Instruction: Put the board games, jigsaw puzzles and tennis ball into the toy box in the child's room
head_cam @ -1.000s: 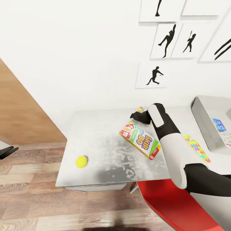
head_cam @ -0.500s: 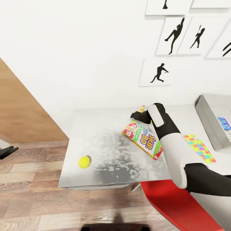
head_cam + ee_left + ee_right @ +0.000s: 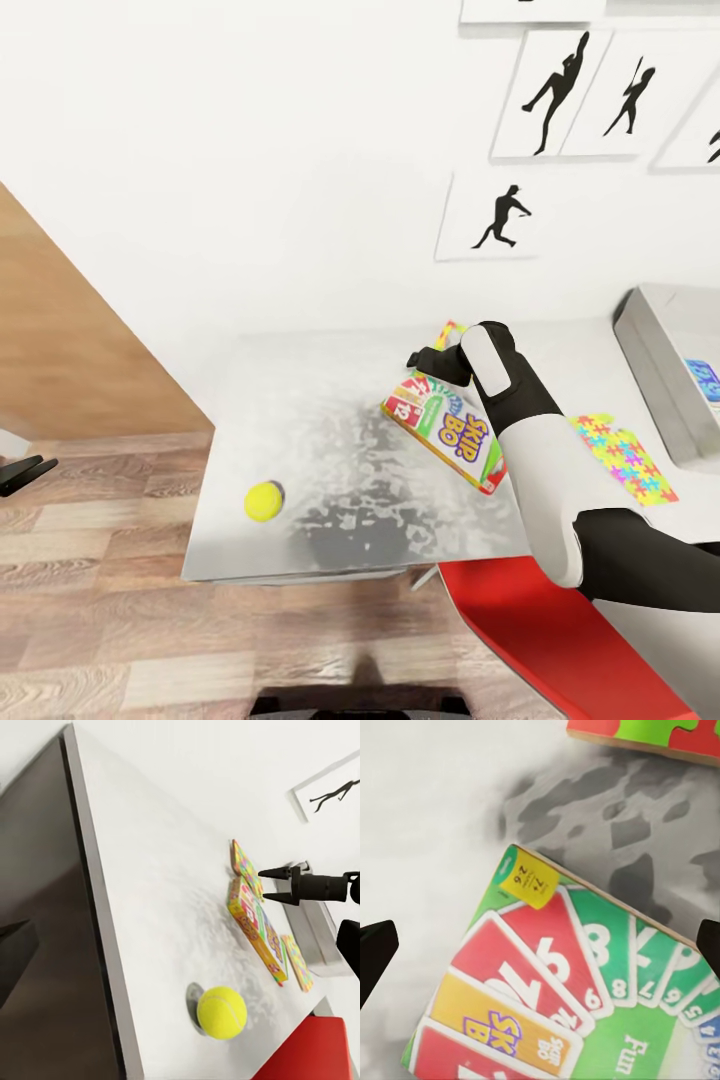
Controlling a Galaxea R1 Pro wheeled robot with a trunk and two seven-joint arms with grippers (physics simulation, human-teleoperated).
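Camera shifted — flat glossy board game [image 3: 442, 432]

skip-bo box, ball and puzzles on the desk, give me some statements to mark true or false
1. The right gripper is shut on the colourful Skip-Bo card game box. False: its fingers stand apart above the box, holding nothing.
2. The small yellow-green tennis ball lies on the pale marbled table near its front edge. True.
3. The ball touches the game box. False: bare tabletop lies between them.
4. A bright multicoloured jigsaw puzzle sheet lies flat on the table between the arm and the light-grey toy box. True.
5. The toy box holds nothing. False: a blue printed item lies inside.
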